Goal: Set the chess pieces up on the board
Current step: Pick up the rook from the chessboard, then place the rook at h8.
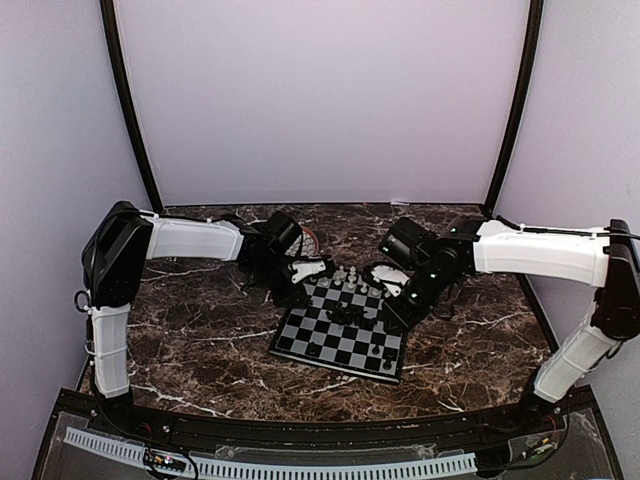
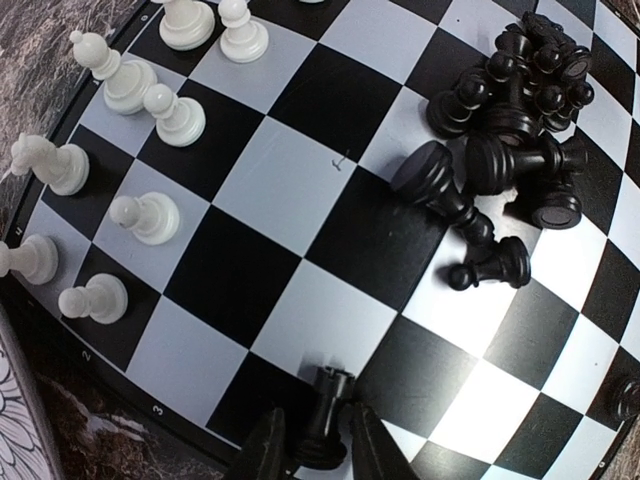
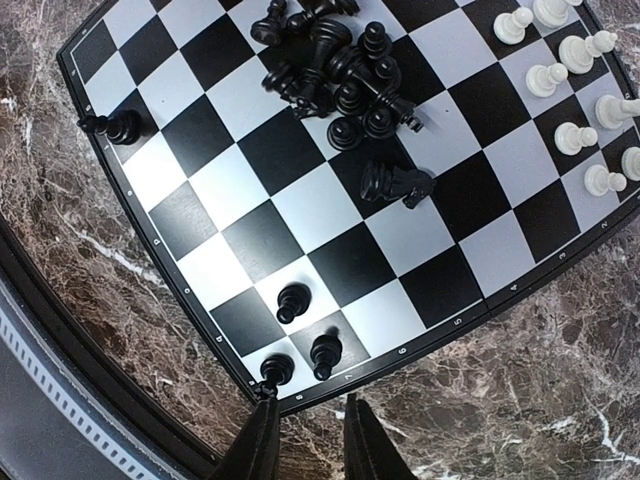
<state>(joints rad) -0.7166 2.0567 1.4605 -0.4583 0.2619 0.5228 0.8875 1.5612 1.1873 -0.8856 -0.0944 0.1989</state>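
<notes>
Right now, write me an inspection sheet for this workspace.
Surface: brown marble table.
Job's things: board lies flat; white pieces stand along one edge; black pieces heaped mid-board, a few upright.
Clutter: patterned plate by the board's corner.
Grippers: left gripper closing on black rook at the board's edge; right gripper open, empty.
Cables: cable along the right arm.
Surroundings: plain pale walls, black posts.

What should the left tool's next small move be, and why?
Probably close on the black rook and lift it: the left tool straddles it, on its side at the board edge, while other black pieces lie heaped mid-board.
</notes>
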